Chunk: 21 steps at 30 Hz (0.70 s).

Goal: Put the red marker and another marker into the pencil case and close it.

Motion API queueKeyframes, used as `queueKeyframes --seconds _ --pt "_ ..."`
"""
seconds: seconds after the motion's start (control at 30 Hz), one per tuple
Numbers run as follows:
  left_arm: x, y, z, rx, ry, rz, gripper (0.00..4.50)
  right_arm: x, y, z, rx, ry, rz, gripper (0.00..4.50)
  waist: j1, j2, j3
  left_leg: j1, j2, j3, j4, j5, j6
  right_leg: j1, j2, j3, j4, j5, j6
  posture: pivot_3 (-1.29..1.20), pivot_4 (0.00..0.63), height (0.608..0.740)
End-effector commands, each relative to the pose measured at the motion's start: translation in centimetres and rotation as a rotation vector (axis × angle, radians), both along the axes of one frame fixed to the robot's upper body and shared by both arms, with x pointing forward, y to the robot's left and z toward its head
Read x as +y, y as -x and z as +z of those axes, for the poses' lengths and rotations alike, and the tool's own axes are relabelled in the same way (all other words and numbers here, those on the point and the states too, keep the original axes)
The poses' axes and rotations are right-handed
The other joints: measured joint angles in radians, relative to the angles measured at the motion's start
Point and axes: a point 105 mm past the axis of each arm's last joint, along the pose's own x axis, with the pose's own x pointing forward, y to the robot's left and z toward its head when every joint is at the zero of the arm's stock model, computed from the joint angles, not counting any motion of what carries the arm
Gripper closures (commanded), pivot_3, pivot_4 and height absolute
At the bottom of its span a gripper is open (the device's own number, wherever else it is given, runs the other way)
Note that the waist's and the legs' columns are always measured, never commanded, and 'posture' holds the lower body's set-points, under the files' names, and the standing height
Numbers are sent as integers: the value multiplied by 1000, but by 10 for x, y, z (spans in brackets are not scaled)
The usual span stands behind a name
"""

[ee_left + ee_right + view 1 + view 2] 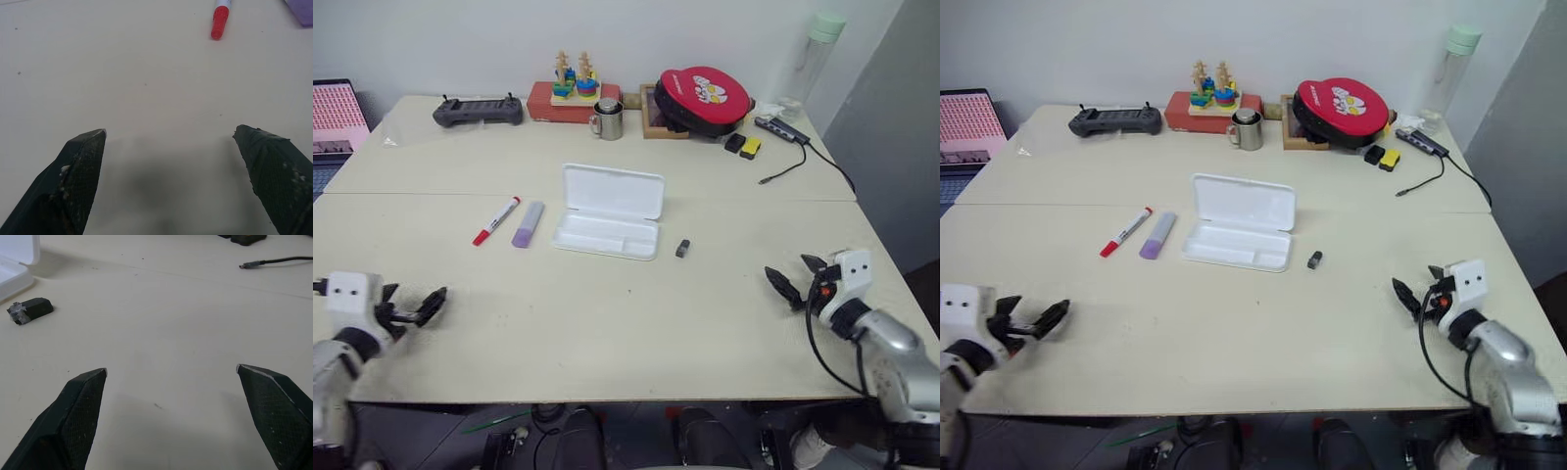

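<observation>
The white pencil case (607,230) lies open in the middle of the table, lid tilted up at the back, tray empty. To its left lie the lilac marker (528,224) and, further left, the red marker (496,220), both flat on the table; the red cap (219,22) shows in the left wrist view. My left gripper (411,305) hovers open near the front left edge, well short of the markers. My right gripper (800,279) is open near the front right edge, empty, far from the case.
A small black block (682,248) lies just right of the case. Along the back stand a black controller (478,111), a red toy base (573,98), a metal cup (607,118), a red round pouch (705,98), a bottle (818,49) and a black cable (798,162).
</observation>
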Motion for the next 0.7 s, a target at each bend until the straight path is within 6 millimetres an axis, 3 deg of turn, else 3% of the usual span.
queueKeyframes --seconds 0.03,0.7 --pt "3 0 11 -25 -8 -24 0 4 0 10 -10 -18 35 41 1 0 0 0 0 0 0 0 0 0 0 0 0 0 0 0 150 740" --pt "-12 -4 7 -45 17 -20 0 20 1 6 13 -71 92 41 1 -1 0 -1 1 2 -1 -3 -2 3 0 0 1 1 3 0 150 740"
